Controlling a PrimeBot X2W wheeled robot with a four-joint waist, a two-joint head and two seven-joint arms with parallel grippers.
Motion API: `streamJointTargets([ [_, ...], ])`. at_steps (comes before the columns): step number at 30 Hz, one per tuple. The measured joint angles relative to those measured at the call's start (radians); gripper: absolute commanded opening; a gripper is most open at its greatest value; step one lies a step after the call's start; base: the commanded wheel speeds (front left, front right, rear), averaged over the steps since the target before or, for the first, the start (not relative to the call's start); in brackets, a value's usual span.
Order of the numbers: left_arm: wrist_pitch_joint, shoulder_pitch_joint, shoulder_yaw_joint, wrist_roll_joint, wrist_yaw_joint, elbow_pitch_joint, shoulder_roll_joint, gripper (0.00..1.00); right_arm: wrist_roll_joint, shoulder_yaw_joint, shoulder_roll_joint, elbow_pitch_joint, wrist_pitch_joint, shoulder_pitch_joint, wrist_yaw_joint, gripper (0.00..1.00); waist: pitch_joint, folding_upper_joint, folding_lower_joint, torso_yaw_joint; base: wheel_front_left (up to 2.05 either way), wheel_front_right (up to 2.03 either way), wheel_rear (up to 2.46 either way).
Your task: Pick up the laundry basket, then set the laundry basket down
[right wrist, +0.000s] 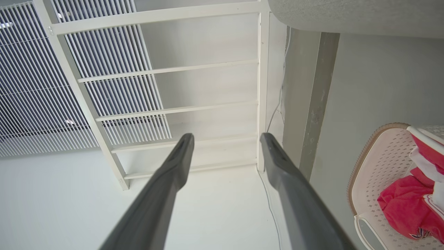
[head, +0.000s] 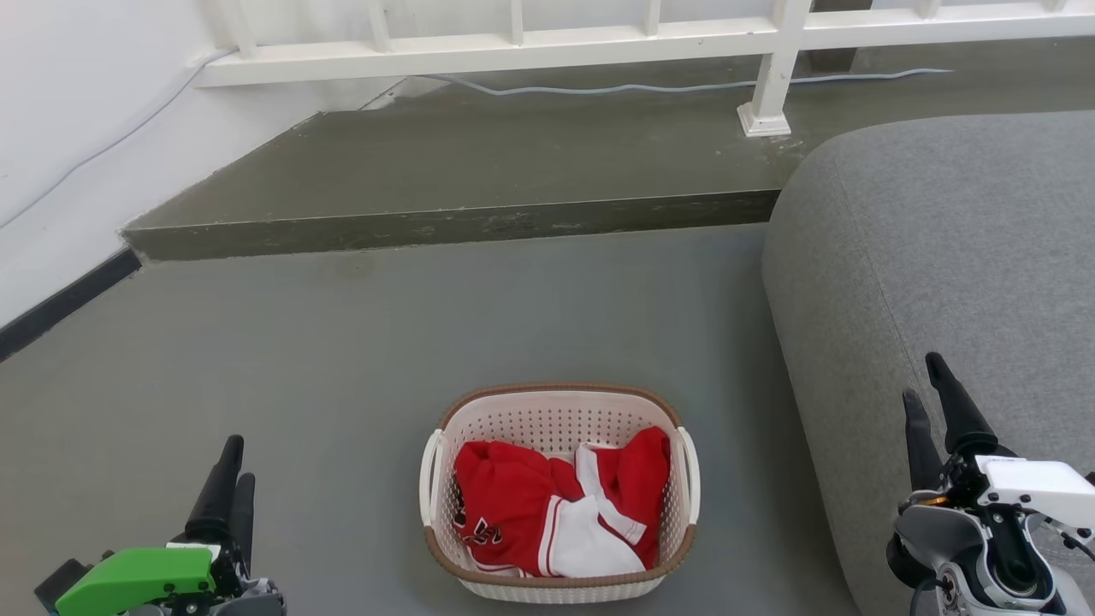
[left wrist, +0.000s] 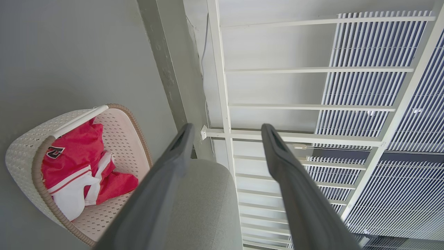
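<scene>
The laundry basket stands on the grey floor at the bottom centre of the head view, cream-white with a brown rim and a white handle on each side. A red and white garment lies crumpled inside it. The basket also sits at the lower left of the left wrist view and the basket at the right edge of the right wrist view. My left gripper is open, well to the left of the basket, holding nothing. My right gripper is open beside the sofa, to the right of the basket, holding nothing.
A grey sofa fills the right side, close to the basket's right handle. A raised concrete step crosses behind the basket, with a white railing and a cable beyond it. A white wall runs along the left.
</scene>
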Motion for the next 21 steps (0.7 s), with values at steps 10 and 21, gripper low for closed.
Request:
streamJointTargets([
  [10, -0.035, -0.001, -0.024, 0.057, 0.0, -0.028, 0.008, 1.0, -0.04, 0.033, -0.001, -0.031, -0.03, -0.002, 0.0, 1.0, 0.003, 0.0, 0.0, -0.001, 0.0, 0.0, 0.0],
  [21, -0.072, -0.002, -0.073, 0.169, 0.0, -0.045, 0.044, 1.0, -0.136, 0.098, -0.033, -0.062, -0.066, -0.014, 0.0, 1.0, 0.007, 0.0, 0.0, -0.002, 0.0, 0.0, 0.0],
])
